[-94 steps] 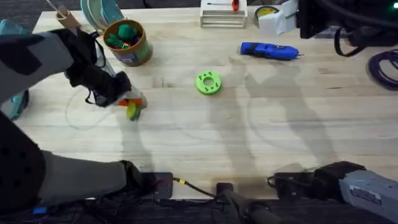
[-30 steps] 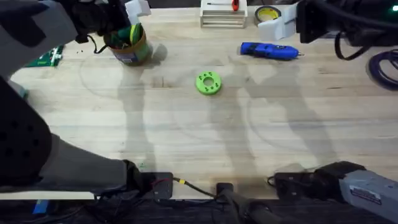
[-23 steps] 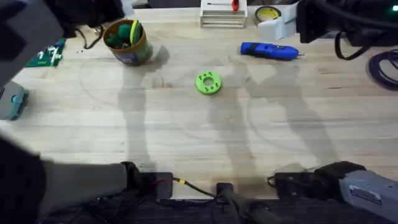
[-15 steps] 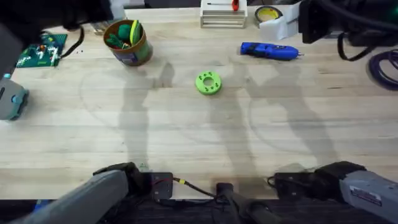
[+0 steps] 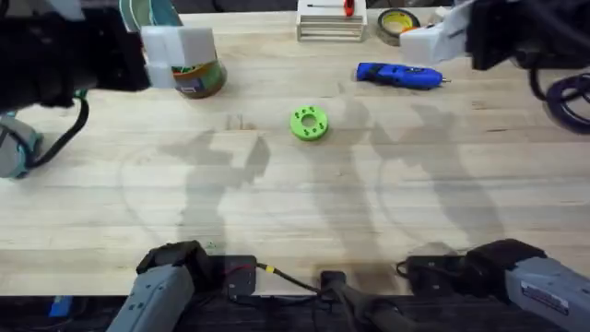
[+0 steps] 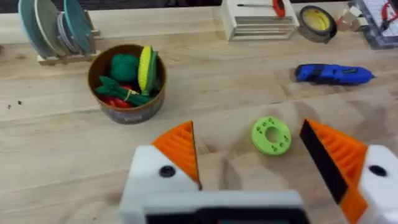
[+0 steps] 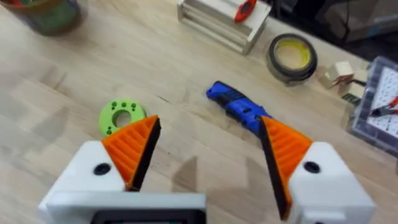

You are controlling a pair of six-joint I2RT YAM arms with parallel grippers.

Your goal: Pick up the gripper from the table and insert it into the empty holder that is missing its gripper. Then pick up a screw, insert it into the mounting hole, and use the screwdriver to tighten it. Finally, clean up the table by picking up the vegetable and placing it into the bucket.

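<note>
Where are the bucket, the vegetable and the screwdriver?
bucket [image 6: 127, 111], left wrist view, front wall of the can.
vegetable [image 6: 146, 68], left wrist view, its yellow middle.
screwdriver [image 5: 398, 75], overhead view, blue body.

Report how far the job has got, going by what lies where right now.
Done, it seems: the vegetable lies in the bucket among other toy food. In hand: nothing; the left gripper and the right gripper are both open and empty above the table. The screwdriver lies untouched on the wood. Whether the insert and screw steps got done cannot be judged from here.
</note>
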